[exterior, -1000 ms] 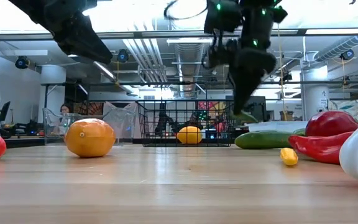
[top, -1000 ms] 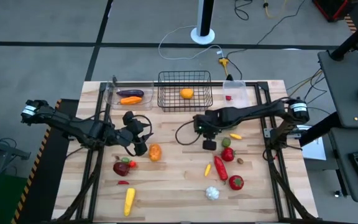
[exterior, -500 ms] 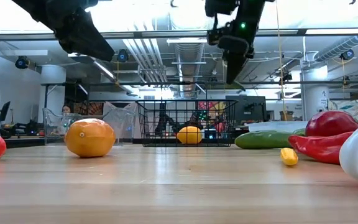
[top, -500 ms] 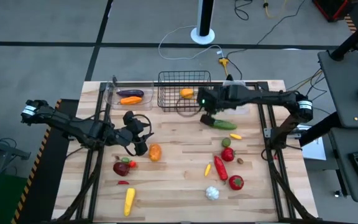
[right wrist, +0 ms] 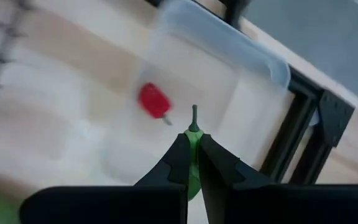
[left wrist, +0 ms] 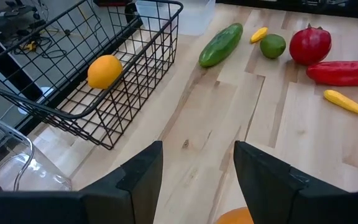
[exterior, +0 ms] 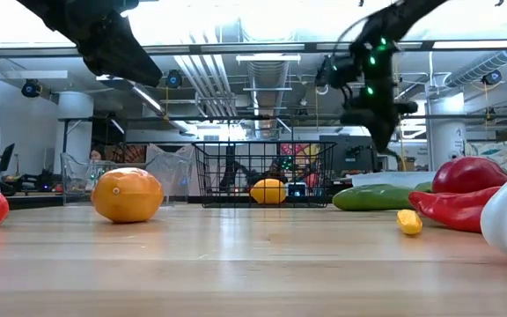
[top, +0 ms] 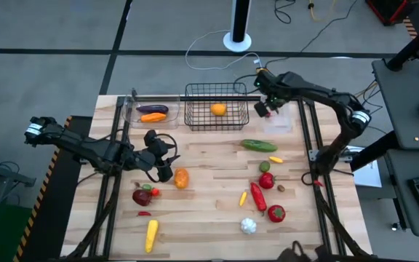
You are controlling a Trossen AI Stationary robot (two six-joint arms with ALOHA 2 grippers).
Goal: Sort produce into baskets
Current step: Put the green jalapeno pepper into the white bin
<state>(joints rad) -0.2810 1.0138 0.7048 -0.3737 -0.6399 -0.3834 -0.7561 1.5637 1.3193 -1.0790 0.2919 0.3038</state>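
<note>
Pinching a small green pepper [right wrist: 194,163], the right gripper [top: 265,108] hangs above the clear bin [top: 286,109]. Release it low, inside the walls. The left gripper [top: 164,156] waits open and empty.

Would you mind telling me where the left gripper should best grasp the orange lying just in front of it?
Probably from straight above, fingers closing across the middle of the orange: it is round, sits free on the table, and the open left gripper hovers beside it.
</note>
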